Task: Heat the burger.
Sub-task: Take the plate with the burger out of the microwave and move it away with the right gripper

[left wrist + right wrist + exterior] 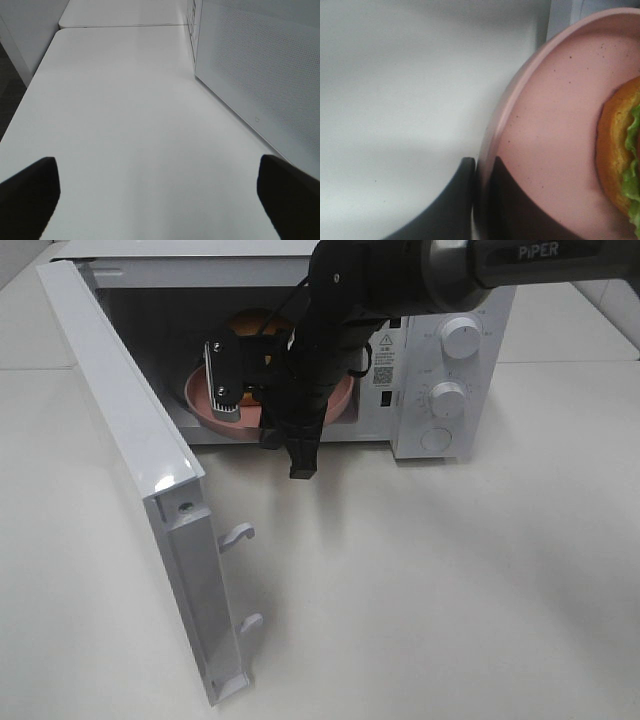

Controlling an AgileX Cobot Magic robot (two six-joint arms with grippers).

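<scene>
Mostly the burger point(250, 320) is hiding. From the high camera the right arm point(330, 330) is covering nearly all of it, leaving only a sliver of orange-brown bun showing deep in the cavity of the microwave point(455, 300). The right wrist camera is cutting it off at the frame edge, showing just a curved strip of golden, slightly rough bun and frilly green lettuce. The other layers are not showing.

It is sitting on the pink plate point(203, 398), which is lying inside the cavity near the front opening. The plate is round, smooth and finely speckled, with a raised lip.

The right gripper point(481, 165) is pinching that lip, one dark finger outside the rim and one inside. From above, its fingertips are blending into the black arm.

The left gripper point(157, 180) is hanging over the white table point(130, 110) with its jaws spread wide and nothing between them. Only two blurred black tips are showing, beside a white panel point(260, 75) with fine dots.

The door point(130, 430) is standing swung wide, glossy white, with two hooked latches point(238, 533) on its edge.

Being round, the burger is facing no particular way. Its layers seem to be stacking upward from the plate, though too little is showing to judge any tilt.
</scene>
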